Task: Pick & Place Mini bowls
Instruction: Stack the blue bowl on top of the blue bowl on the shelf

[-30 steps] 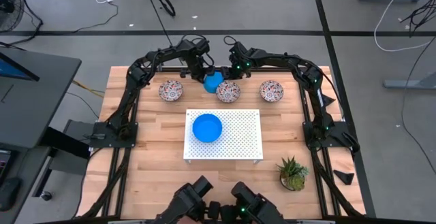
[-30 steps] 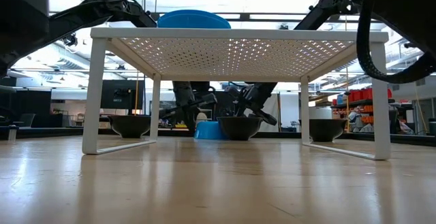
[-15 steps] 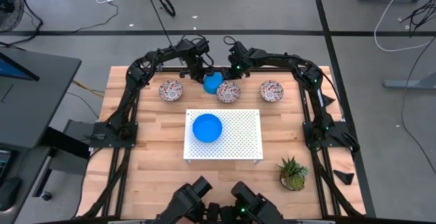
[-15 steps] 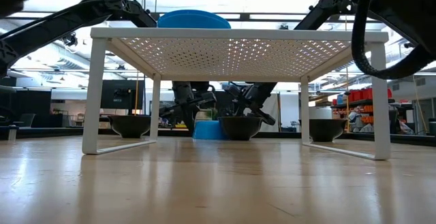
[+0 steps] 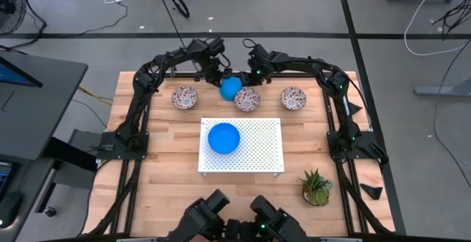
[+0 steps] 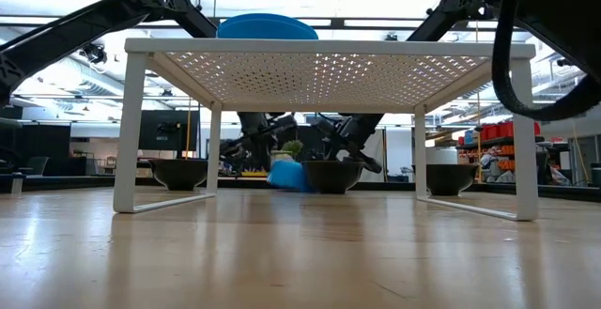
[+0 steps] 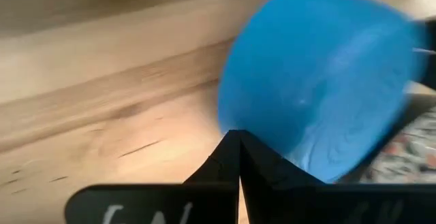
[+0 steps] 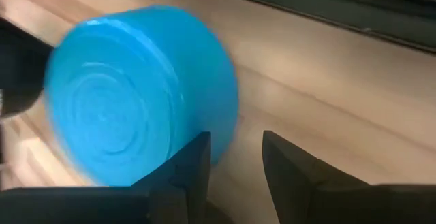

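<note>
Left gripper (image 5: 218,73) sits at the far edge of the light wooden surface (image 5: 162,183), fingers pressed together on the thin rim of a blue bowl. The tipped plain bright blue round mini bowl (image 5: 230,88) is held on its side by it, base toward the wrist cameras, touching the middle floral bowl. Right gripper (image 5: 248,77) is just on the bowl's other side, fingers (image 8: 187,169) parted with a gap, gripping nothing; the blue bowl is beside one finger.

Counts: two blue bowls in view, the tipped one and a second blue mini bowl (image 5: 224,137) upright on the white perforated rectangular board (image 5: 257,150). Three white mini bowls with red-and-dark floral pattern stand in a far row: left (image 5: 185,97), middle (image 5: 247,99), right (image 5: 293,98). One small green potted plant (image 5: 316,187) stands near the board's right corner.

Pale marks on the left gripper's body, unreadable.
</note>
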